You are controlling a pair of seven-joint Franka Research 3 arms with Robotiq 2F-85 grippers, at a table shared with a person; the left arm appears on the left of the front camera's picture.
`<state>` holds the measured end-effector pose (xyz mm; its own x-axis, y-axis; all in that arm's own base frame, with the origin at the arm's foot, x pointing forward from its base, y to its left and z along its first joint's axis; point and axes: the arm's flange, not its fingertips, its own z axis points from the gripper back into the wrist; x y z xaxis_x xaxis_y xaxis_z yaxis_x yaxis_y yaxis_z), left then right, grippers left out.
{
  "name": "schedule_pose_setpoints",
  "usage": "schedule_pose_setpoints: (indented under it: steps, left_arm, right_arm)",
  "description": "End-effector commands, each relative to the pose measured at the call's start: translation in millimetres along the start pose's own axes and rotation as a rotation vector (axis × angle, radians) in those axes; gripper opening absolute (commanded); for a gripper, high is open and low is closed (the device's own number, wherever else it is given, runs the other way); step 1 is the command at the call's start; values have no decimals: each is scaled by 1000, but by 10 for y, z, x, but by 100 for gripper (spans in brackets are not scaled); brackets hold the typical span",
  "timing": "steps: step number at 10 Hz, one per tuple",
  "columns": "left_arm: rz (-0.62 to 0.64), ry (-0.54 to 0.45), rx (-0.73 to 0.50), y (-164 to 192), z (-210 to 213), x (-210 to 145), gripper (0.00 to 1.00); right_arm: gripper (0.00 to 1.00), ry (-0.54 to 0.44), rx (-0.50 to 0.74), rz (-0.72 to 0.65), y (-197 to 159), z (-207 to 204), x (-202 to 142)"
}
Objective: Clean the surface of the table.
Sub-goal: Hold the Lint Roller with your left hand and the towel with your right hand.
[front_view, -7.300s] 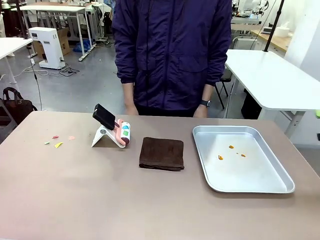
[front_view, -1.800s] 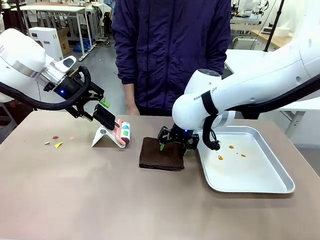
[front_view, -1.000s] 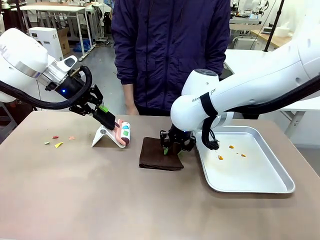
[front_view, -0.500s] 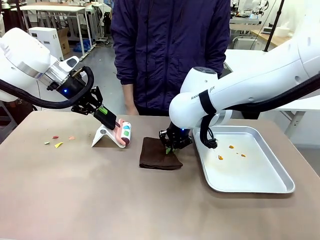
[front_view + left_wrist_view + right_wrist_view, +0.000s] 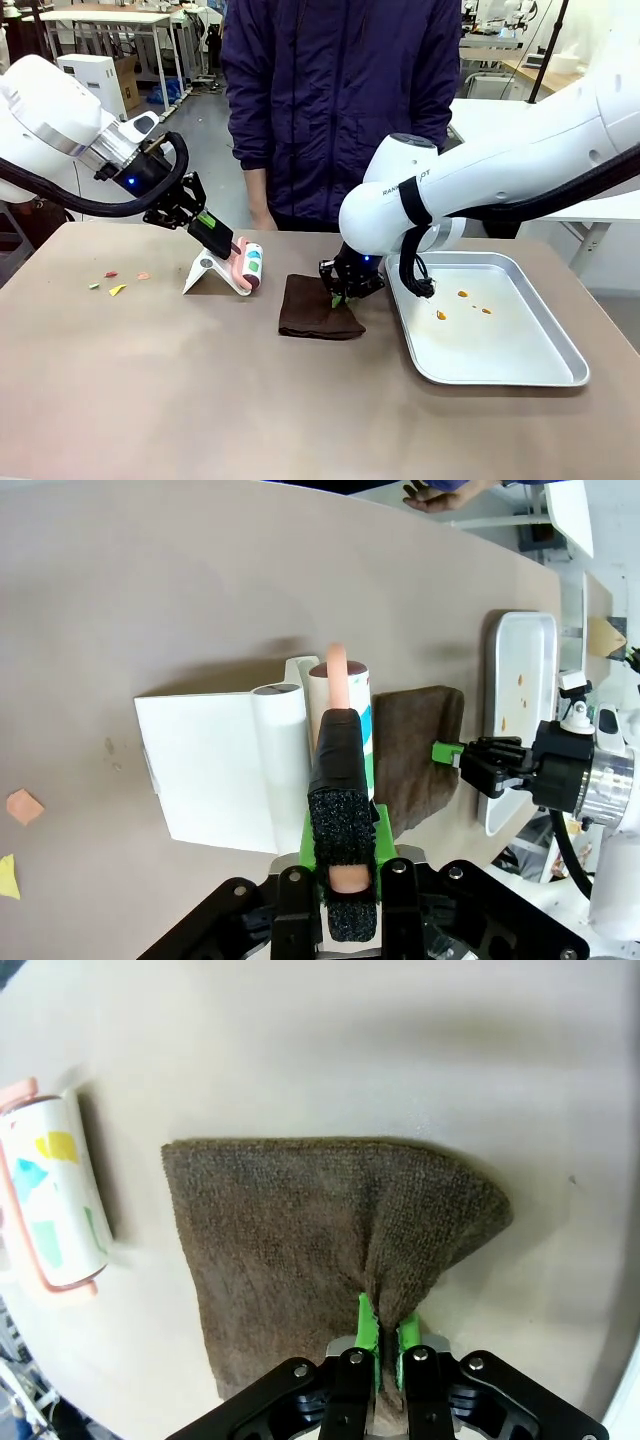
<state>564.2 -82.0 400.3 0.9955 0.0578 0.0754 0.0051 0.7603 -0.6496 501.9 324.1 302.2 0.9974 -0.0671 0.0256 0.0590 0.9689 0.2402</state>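
On the tan table (image 5: 200, 400) lies a folded brown cloth (image 5: 312, 310). My right gripper (image 5: 340, 296) is shut on the cloth's right edge, which bunches into a raised fold between the green pads (image 5: 368, 1325); the rest of the cloth (image 5: 290, 1230) lies flat. A lint roller (image 5: 245, 266) with a pink frame leans on a white stand (image 5: 207, 272). Its black handle is clamped in my shut left gripper (image 5: 205, 225), and from the wrist the handle (image 5: 340, 810) fills the left gripper (image 5: 343, 835). Small coloured scraps (image 5: 117, 289) lie on the table's left.
A silver metal tray (image 5: 520, 360) holding a few orange crumbs (image 5: 441, 314) sits right of the cloth, close to my right arm. A person in a dark jacket stands at the far edge, hands (image 5: 262, 220) near the table. The near half of the table is bare.
Since 1.8 s ago both grippers have closed, the left on the roller handle and the right on the cloth's edge, pulling it into a fold. Almost nothing moved in the last half second.
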Motion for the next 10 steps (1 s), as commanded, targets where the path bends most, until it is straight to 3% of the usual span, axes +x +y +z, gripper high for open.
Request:
schedule_pose_setpoints:
  steps: [1, 6, 9, 10]
  left_arm:
    - [-20, -15, -25, -56, 50, -32, 0]
    - [-151, 46, -314, 40, 434, -206, 0]
    - [-146, 25, -450, 275, 878, -528, 0]
    - [-140, 19, -499, 368, 1043, -682, 0]
  right_arm:
    - [0, 77, 137, 6, -216, 17, 14]
    - [0, 279, 760, 42, -985, 450, -78]
    - [0, 376, 905, 13, -1203, 694, -475]
    - [0, 358, 951, -28, -1292, 822, -672]
